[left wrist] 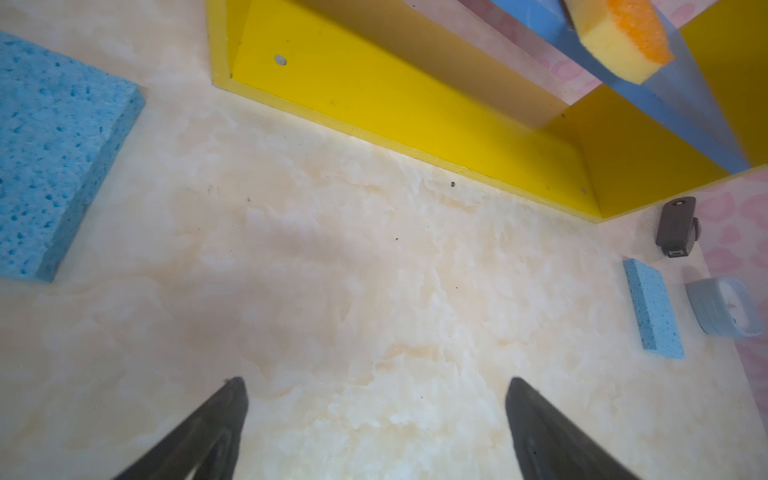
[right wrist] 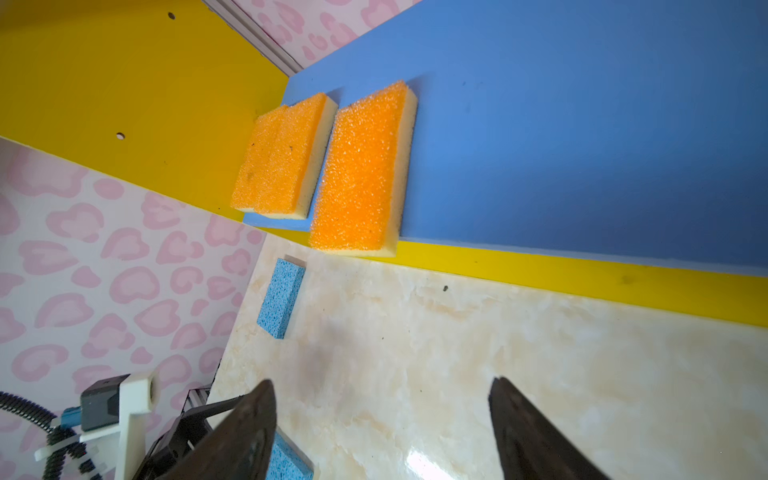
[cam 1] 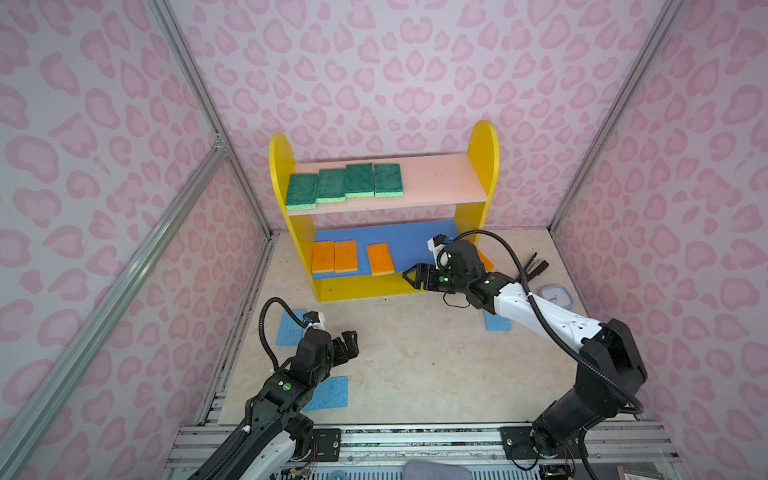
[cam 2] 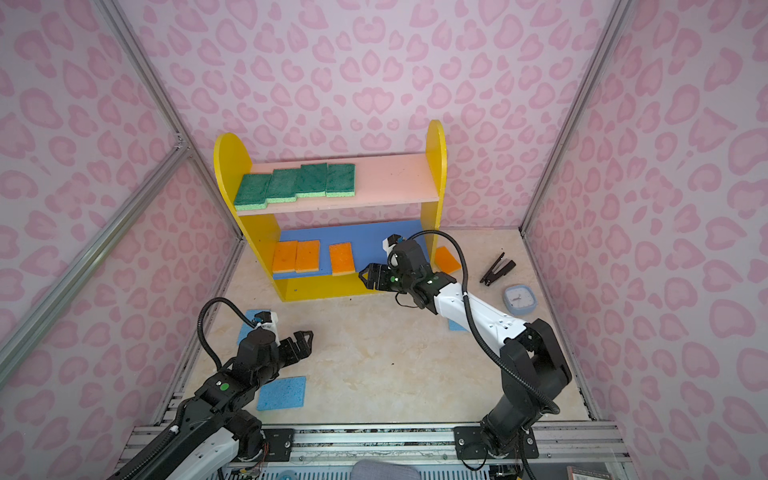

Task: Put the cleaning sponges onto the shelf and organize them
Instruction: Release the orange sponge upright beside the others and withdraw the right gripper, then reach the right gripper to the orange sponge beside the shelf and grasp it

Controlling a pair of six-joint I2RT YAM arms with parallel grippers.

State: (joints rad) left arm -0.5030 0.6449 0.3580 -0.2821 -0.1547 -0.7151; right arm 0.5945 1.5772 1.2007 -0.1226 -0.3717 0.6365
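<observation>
The shelf (cam 1: 484, 149) carries four green sponges (cam 1: 359, 178) on the pink board (cam 1: 440, 174) and three orange sponges (cam 1: 345, 257) on the blue board (cam 1: 415, 239). The fourth orange sponge (cam 2: 447, 259) lies on the table (cam 1: 415, 365) beside the shelf's right panel; I would fetch it next and set it flat, square with its row. The right pincer (cam 1: 410, 277), before the blue board: jaws apart, empty. The left pincer (cam 1: 350, 336), above the table near blue sponges (cam 1: 330, 392): likewise spread, holding nothing

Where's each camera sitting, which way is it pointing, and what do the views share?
Both top views: high behind the arms, looking down at the shelf; both arms show.
Left wrist: on the left arm, facing the shelf's yellow bottom; open left gripper shows.
Right wrist: facing the blue board; open right gripper shows.
Shared: wrist views both catch the overhanging orange sponge.
</observation>
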